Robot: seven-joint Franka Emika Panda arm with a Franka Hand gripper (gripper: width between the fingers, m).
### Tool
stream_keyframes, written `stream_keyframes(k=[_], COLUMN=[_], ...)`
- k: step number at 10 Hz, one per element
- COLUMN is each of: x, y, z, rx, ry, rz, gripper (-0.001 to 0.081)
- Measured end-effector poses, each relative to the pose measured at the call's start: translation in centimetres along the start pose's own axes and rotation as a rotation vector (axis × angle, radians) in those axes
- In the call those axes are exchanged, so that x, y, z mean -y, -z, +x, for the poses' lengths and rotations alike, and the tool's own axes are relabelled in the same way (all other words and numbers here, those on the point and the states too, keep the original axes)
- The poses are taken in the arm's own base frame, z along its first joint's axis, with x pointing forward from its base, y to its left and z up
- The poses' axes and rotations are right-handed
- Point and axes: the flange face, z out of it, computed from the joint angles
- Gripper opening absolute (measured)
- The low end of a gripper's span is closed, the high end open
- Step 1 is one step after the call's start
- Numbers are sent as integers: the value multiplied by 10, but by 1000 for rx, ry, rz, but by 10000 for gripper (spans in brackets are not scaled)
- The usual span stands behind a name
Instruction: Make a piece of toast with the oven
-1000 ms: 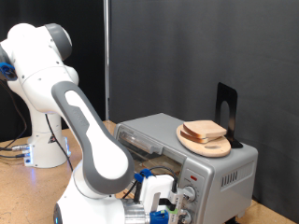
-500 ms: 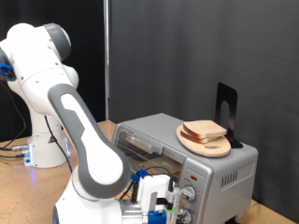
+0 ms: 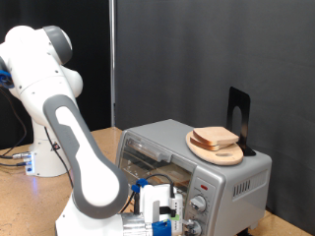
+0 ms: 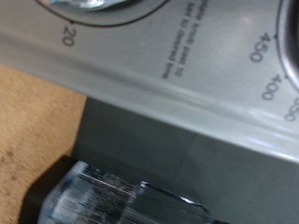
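Observation:
The silver oven (image 3: 162,147) stands at the exterior view's lower right, and its glass door looks shut. Slices of toast bread (image 3: 215,137) lie on a round wooden board (image 3: 212,150) on top of the oven. My gripper (image 3: 169,218) is low at the oven's front, right next to the two round knobs (image 3: 199,205); no bread is between its fingers. The wrist view is very close to the oven's control panel (image 4: 168,75), with dial numbers 20, 400 and 450 readable. A blurred finger (image 4: 103,196) shows below the panel.
A black stand (image 3: 238,118) sits on the oven's top behind the board. The robot's white base (image 3: 44,157) and cables are at the exterior view's left on the wooden table (image 3: 20,202). A dark curtain hangs behind.
The arm's forearm has swung slightly toward the exterior view's left, and the gripper has turned a little in place at the oven's front. Oven and bread have not moved.

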Motion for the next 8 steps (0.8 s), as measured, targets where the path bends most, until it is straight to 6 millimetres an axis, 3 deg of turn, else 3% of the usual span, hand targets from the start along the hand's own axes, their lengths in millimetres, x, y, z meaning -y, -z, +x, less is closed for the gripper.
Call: stream_keyframes(k=[8], x=[-10], y=[0], z=[4], rx=[30], ry=[97], rz=[91], gripper=[98])
